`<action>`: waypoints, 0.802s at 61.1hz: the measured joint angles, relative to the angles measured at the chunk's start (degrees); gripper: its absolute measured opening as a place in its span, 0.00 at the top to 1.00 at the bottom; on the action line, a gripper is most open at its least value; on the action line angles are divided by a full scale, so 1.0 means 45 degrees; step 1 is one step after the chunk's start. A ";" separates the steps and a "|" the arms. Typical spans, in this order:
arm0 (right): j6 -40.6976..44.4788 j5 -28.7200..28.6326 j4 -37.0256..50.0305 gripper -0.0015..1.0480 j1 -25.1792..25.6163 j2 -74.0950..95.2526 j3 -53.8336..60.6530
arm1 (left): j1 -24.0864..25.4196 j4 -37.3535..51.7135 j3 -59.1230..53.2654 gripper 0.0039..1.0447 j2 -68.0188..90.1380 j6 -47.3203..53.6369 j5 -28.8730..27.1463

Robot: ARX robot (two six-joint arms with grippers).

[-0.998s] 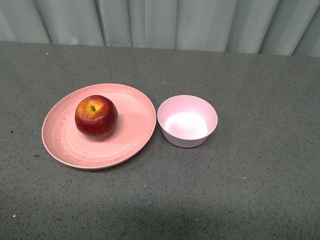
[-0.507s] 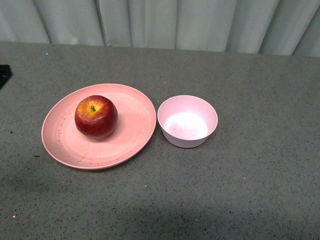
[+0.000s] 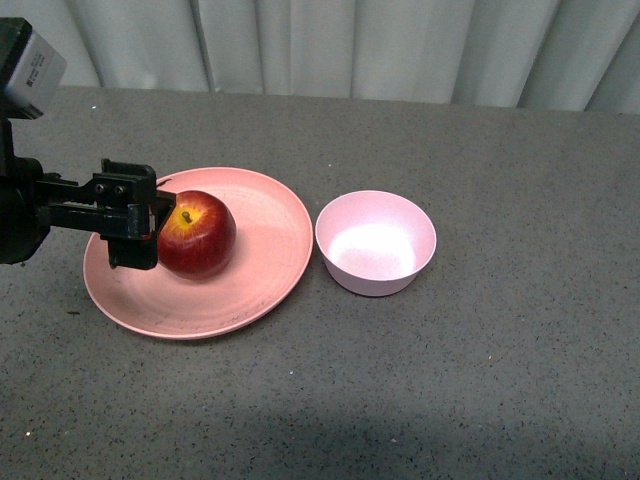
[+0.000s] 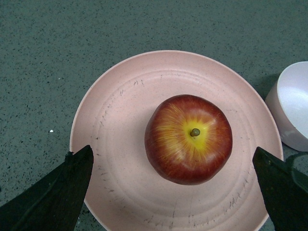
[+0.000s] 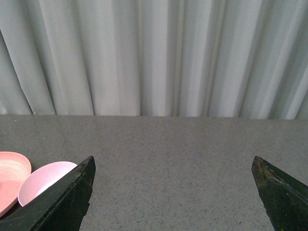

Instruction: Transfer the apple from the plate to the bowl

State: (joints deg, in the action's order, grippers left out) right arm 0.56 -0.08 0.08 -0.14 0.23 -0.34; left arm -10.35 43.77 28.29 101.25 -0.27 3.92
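The left claw, spread wide, hangs near the apple on the plate. Closing off-centre, it could send the glossy apple rolling away from the bowl.

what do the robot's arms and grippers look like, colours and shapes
The left arm is matte black and ends in a boxy black left gripper built of flat angular plates with small screw holes. A pale grey box with a small dark label sits above the arm. The right gripper shows only as two black wedge-shaped fingers. No cables are visible.
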 joint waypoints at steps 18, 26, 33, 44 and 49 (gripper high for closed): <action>0.0005 0.0000 0.0000 0.09 0.0000 0.0000 0.0000 | -0.0253 -0.0019 0.1035 0.06 0.1345 -0.0005 -0.0194; 0.0000 0.0000 0.0000 0.09 0.0000 0.0005 0.0000 | -0.0427 -0.0063 0.1345 0.06 0.1642 -0.0010 -0.0185; 0.0000 0.0000 0.0000 0.09 0.0000 0.0000 0.0000 | -0.0544 -0.0063 0.1617 0.06 0.1933 -0.0044 -0.0248; 0.0000 0.0000 0.0000 0.09 0.0000 0.0005 0.0000 | -0.0651 -0.0049 0.1933 0.06 0.2467 -0.0063 -0.0389; 0.0000 0.0000 0.0000 0.09 0.0000 0.0000 0.0000 | -0.0656 0.0063 0.1972 0.06 0.2657 -0.0083 -0.0359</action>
State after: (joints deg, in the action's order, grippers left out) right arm 0.56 -0.08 0.08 -0.14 0.23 -0.34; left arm -13.30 44.05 37.17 113.21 -0.64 2.31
